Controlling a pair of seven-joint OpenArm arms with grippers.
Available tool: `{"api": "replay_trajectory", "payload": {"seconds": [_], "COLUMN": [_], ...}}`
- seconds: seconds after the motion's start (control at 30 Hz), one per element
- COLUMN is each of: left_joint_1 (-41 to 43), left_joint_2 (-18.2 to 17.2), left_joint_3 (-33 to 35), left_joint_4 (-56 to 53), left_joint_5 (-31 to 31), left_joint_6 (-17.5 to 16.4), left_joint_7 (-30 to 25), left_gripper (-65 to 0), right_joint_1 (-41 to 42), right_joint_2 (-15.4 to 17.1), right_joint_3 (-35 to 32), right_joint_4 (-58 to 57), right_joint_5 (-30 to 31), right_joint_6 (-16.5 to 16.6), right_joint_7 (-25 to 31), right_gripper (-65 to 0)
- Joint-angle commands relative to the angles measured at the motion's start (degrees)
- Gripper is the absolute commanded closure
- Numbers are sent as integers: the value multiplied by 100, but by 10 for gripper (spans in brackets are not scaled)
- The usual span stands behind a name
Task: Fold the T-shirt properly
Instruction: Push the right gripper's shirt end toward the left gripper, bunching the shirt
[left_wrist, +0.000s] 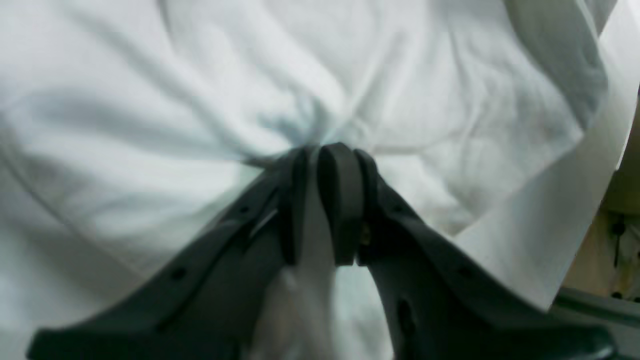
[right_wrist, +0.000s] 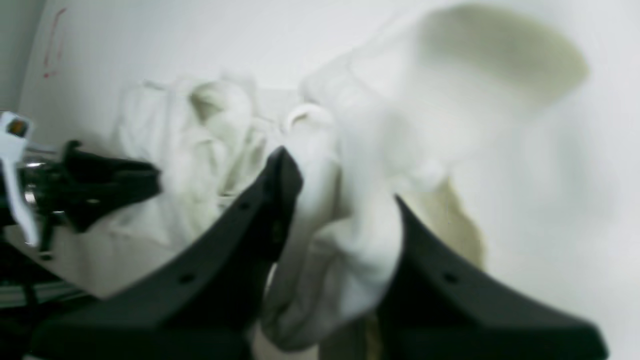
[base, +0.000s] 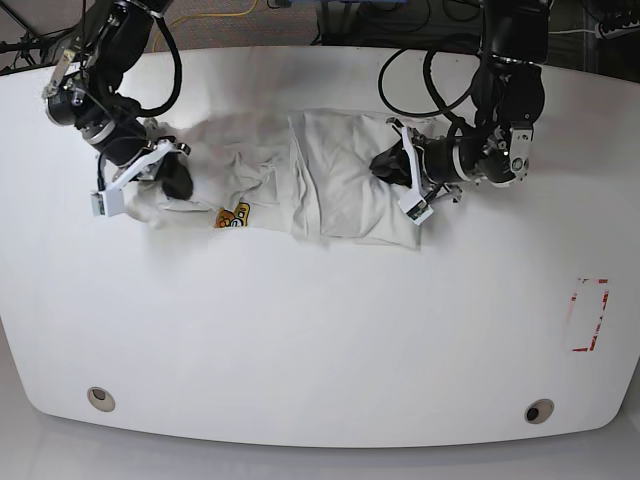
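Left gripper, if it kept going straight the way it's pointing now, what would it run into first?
More of the T-shirt. The left gripper is already shut on a pinch of that cloth, with wrinkled fabric filling the wrist view ahead; the table probably lies just underneath.

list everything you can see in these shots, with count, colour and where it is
T-shirt: one, off-white, crumpled across the far middle of the table, between the two arms
printed patch: one, yellow-orange, on the shirt's near edge toward the right arm
table: one, white, fills most of the base view
red outline mark: one, red, on the table toward the near corner on the left arm's side
round holes: two, grey, near the table's front edge, one at each side
cables: several, black, beside the left arm at the far edge
left gripper: one, black, pinched shut on shirt fabric
right gripper: one, black, closed on a bunch of shirt fabric
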Motion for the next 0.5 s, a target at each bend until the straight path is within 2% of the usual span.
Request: {"api": "replay_trajectory", "payload": {"seconds": [0.0, 0.07, 0.13, 0.23, 0.47], "left_joint_1": [140, 140, 140, 140, 140], "left_joint_2": [-4, 14, 14, 14, 31], "left_joint_3": [127, 136, 136, 136, 136], "left_joint_4": [-144, -144, -144, -153, -337], "left_joint_5": [738, 738, 738, 747, 747], "left_joint_6": [104, 104, 104, 104, 104], "left_joint_7": [773, 773, 773, 773, 764], "left_gripper": [-89, -89, -89, -89, -89], "right_joint_1": [147, 270, 331, 367, 498], "right_joint_2": [44, -9, -202, -405, -633], "right_joint_3": [-318, -503, -696, -899, -1628], "right_joint_4": [209, 200, 218, 235, 235], "right_joint_5": [164, 155, 155, 155, 147], "right_joint_6": [-285, -452, -575, -645, -803], "right_joint_7": [129, 129, 129, 129, 147], "right_gripper": [-5, -5, -5, -5, -5]}}
